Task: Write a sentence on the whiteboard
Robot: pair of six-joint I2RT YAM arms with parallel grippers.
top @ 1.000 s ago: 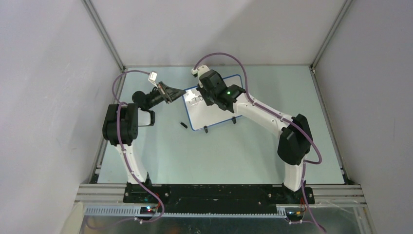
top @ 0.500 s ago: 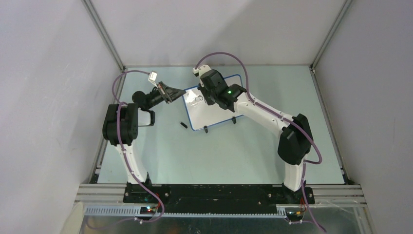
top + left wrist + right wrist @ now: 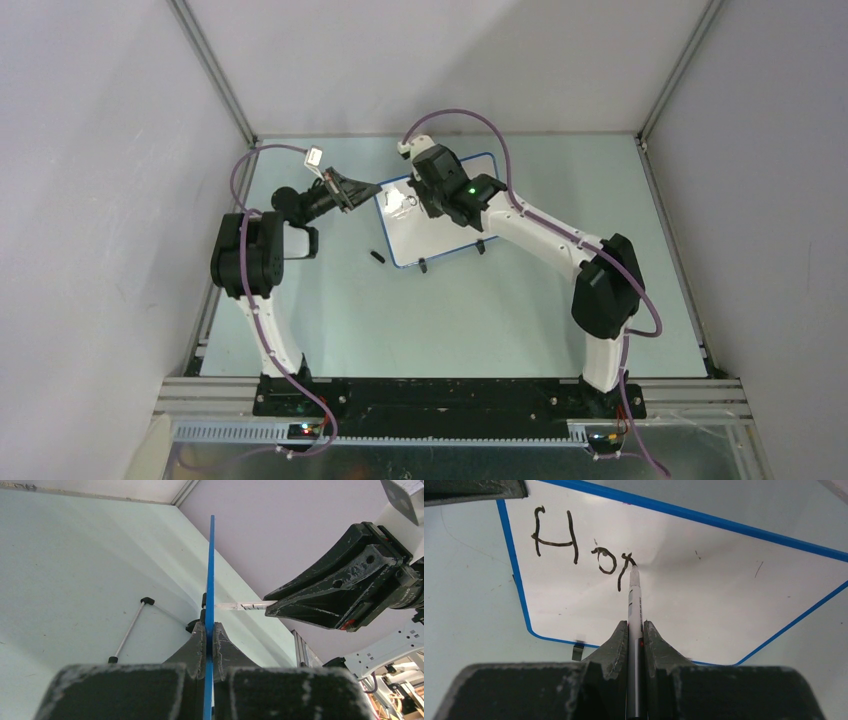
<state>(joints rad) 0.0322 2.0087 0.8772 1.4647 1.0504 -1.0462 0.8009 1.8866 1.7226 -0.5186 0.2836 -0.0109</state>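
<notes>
The whiteboard [image 3: 435, 245] with its blue frame lies at the back middle of the table. My left gripper [image 3: 372, 190] is shut on its left edge; in the left wrist view [image 3: 209, 626] the blue frame [image 3: 212, 570] runs edge-on between the pads. My right gripper [image 3: 410, 200] is shut on the black-and-white marker [image 3: 634, 600], its jaws [image 3: 635, 625] closed around the barrel. The tip touches the board [image 3: 724, 595] at the top of a third letter. The sentence [image 3: 555, 543] reads "Ho" plus a partial "p". The right gripper [image 3: 270, 609] and the marker [image 3: 247, 605] also show in the left wrist view.
A small black cap [image 3: 377, 258] lies on the table left of the board's near corner. Two black clip feet [image 3: 423, 266] stick out from the board's near edge. A thin wire foot with black tips [image 3: 129, 632] lies on the table. Grey walls enclose the table.
My right gripper has shifted slightly right and down the board with the marker. The left gripper and the whiteboard have stayed still.
</notes>
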